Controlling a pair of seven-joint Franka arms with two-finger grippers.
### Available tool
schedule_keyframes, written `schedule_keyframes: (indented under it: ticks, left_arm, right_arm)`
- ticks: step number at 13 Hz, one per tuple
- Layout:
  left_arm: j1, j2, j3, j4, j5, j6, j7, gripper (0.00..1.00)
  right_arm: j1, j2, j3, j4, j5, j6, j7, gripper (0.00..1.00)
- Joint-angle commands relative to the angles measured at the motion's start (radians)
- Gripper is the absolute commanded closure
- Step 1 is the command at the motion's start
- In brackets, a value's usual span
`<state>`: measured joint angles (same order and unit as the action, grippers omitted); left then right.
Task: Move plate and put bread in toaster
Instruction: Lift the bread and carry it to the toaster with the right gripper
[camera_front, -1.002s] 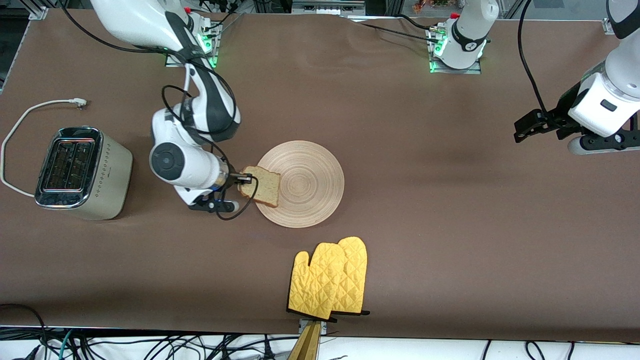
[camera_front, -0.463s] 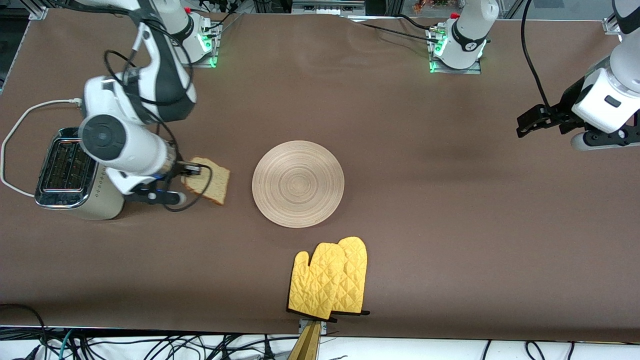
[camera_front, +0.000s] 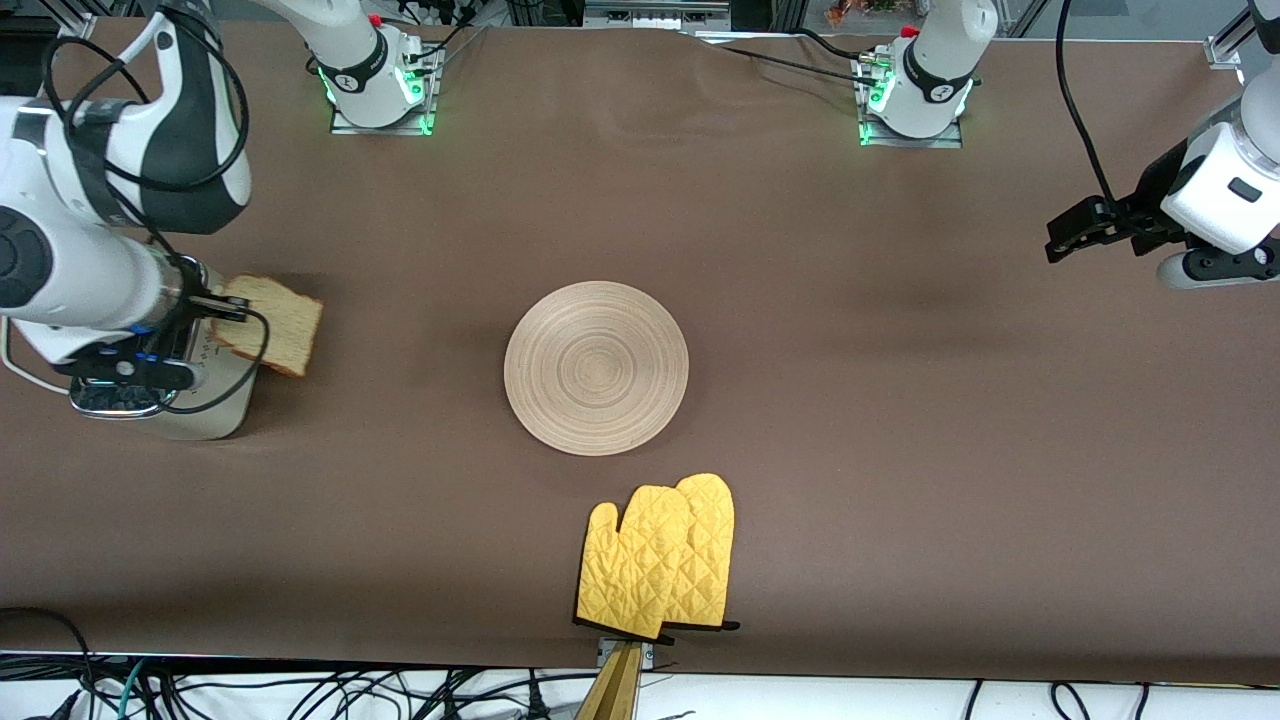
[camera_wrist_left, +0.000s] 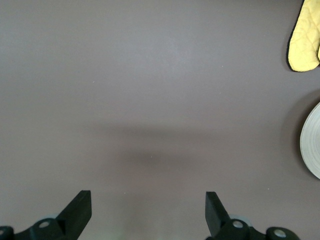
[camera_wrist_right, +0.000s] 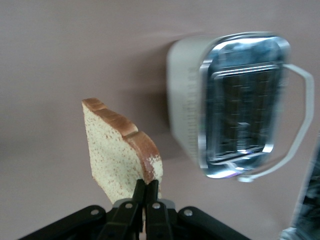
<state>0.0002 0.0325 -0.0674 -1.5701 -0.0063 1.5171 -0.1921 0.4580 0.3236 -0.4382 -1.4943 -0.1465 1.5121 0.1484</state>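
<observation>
My right gripper (camera_front: 226, 308) (camera_wrist_right: 145, 188) is shut on one corner of the bread (camera_front: 272, 334) (camera_wrist_right: 117, 156). The slice hangs on edge in the air, over the side of the cream toaster (camera_front: 214, 404) (camera_wrist_right: 239, 104) that faces the plate. My right arm covers most of the toaster in the front view. The right wrist view shows the chrome top and both slots, beside the slice. The pale wooden plate (camera_front: 596, 367) (camera_wrist_left: 312, 148) lies bare at the table's middle. My left gripper (camera_front: 1072, 236) (camera_wrist_left: 148, 199) waits open in the air at the left arm's end of the table.
A pair of yellow oven mitts (camera_front: 658, 558) (camera_wrist_left: 305, 36) lies nearer to the front camera than the plate, at the table's edge. The toaster's white cord (camera_wrist_right: 301, 118) loops off the toaster toward the table's end.
My right arm has carried the bread from the plate's rim across the table to the toaster. The plate now lies bare. My left gripper has drifted slightly toward its end of the table.
</observation>
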Motion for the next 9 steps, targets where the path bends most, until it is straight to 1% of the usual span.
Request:
schedule_keyframes:
  ticks: [1,2,4,7,9]
  left_arm:
    - [0.006,-0.023,0.006,-0.004,-0.015,-0.017,0.025,0.00]
    - [0.006,-0.023,0.006,-0.004,-0.015,-0.017,0.025,0.00]
    - [0.007,-0.022,0.009,-0.004,-0.018,-0.015,0.025,0.00]
    - [0.006,-0.022,0.012,-0.004,-0.018,-0.017,0.023,0.00]
    - [0.006,-0.022,0.012,-0.004,-0.018,-0.015,0.023,0.00]
  right_arm:
    - [0.004,-0.001,-0.083,0.029,-0.039,-0.029,-0.128,1.00]
    - [0.004,0.000,-0.111,0.029,-0.042,-0.027,-0.171,1.00]
    - [-0.001,0.009,-0.154,0.029,-0.088,-0.014,-0.243,1.00]
    - [-0.050,0.018,-0.155,0.028,-0.133,0.032,-0.308,1.00]
    - [-0.085,0.031,-0.155,0.029,-0.133,0.083,-0.361,1.00]
